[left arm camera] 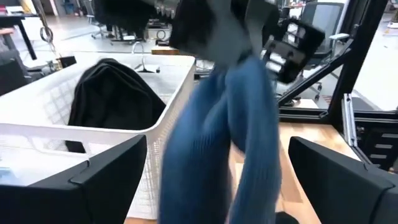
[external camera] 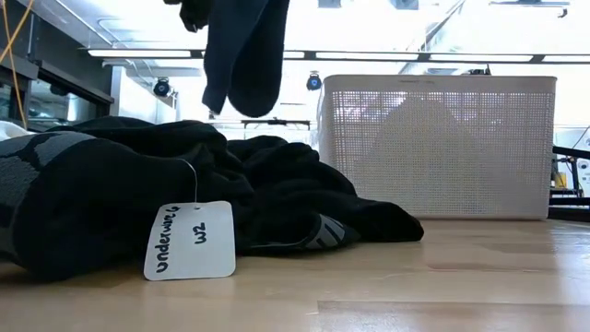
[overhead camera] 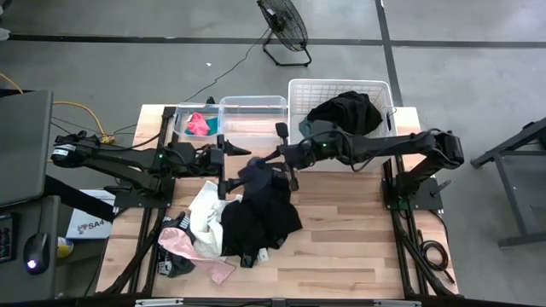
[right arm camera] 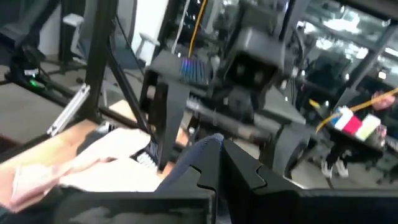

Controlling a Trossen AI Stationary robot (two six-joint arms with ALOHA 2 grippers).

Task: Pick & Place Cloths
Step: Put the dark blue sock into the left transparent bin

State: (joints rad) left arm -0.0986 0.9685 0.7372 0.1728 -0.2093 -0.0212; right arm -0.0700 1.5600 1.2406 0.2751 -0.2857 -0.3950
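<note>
Navy fabric hangs pinched in the closed fingers of the right gripper [overhead camera: 286, 156], which holds the navy garment [left arm camera: 217, 143] above the middle of the table, lifted clear of the pile so that it dangles free. Facing it, the left gripper [overhead camera: 223, 166] stands with its two dark fingers [left arm camera: 106, 171] spread wide on either side of the hanging cloth and touching nothing, a stance that reads as a hand-over between the arms. Below and toward the near edge lies the heap of remaining cloths [overhead camera: 230, 226], black in the middle with white and pink pieces toward the near left corner; a handwritten paper tag [external camera: 191, 240] rests against it. Along the far edge, the white slatted basket [overhead camera: 299, 102] at the right already holds a black garment [overhead camera: 345, 111], probably where the navy piece is headed. Beside it, two clear bins [overhead camera: 254, 104] sit, the left one holding pink and teal cloth [overhead camera: 200, 124].
</note>
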